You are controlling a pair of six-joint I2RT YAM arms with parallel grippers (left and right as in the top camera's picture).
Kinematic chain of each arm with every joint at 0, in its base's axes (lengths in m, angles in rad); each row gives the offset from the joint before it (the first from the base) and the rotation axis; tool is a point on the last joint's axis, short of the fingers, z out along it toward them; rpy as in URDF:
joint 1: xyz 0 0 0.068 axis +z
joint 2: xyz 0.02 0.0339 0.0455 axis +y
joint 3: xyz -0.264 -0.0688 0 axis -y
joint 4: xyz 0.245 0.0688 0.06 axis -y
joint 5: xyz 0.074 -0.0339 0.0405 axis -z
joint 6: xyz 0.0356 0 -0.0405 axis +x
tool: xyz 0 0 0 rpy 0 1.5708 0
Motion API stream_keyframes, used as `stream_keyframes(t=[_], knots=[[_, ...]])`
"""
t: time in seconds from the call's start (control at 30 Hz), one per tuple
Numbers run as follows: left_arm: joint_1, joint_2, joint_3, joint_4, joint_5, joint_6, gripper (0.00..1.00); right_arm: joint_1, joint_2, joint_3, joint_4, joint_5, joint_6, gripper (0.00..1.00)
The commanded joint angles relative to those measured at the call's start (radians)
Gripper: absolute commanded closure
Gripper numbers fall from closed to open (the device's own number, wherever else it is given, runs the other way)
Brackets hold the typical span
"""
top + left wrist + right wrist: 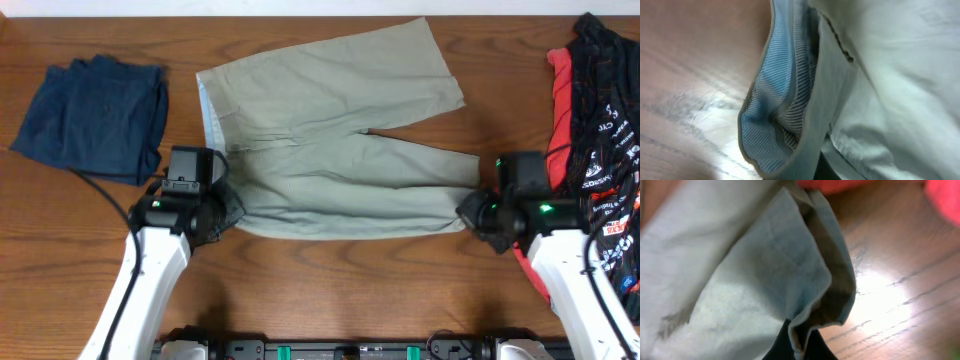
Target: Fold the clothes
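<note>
Khaki shorts, one pair: near edge held up off the wooden table between the two grippers, the rest lying on it, the far leg angled away from both. The left gripper is clamped on the near waistband corner, whose blue-striped lining curls up. The right gripper pinches the near leg's hem between its fingers. Navy garment: beyond the left gripper on its outer side, well apart; black-and-red sports garments: heaped just outside the right gripper.
</note>
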Motion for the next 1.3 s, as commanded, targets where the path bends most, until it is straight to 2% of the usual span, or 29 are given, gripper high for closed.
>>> stream_keyframes(t=[0.0,0.2,0.43,0.57,0.73,0.83,1.1,1.27], knots=[[-0.031,-0.071,0.050,-0.043,-0.015,0.041,0.94,-0.038,-0.032,0.109,-0.079,0.062,-0.126,0.99],[-0.064,-0.181,0.109,-0.158,-0.015,0.048,0.94,-0.071,-0.108,0.252,-0.264,0.141,-0.177,0.99],[-0.166,-0.274,0.194,-0.290,-0.011,0.047,0.94,-0.126,-0.201,0.356,-0.325,0.145,-0.282,0.99],[-0.222,-0.306,0.225,-0.311,-0.012,0.047,0.94,-0.144,-0.213,0.419,-0.320,0.149,-0.383,0.99],[-0.223,-0.302,0.225,-0.295,-0.085,0.038,0.94,-0.142,-0.158,0.454,-0.217,0.130,-0.510,0.99],[-0.223,-0.281,0.225,-0.275,-0.198,-0.049,0.94,-0.138,-0.089,0.454,-0.150,0.068,-0.590,0.99],[-0.213,-0.142,0.219,-0.128,-0.374,-0.152,0.94,-0.097,0.107,0.454,0.132,0.029,-0.645,0.99],[-0.155,0.010,0.219,-0.064,-0.391,-0.229,0.94,-0.044,0.205,0.454,0.278,0.013,-0.682,0.99]])
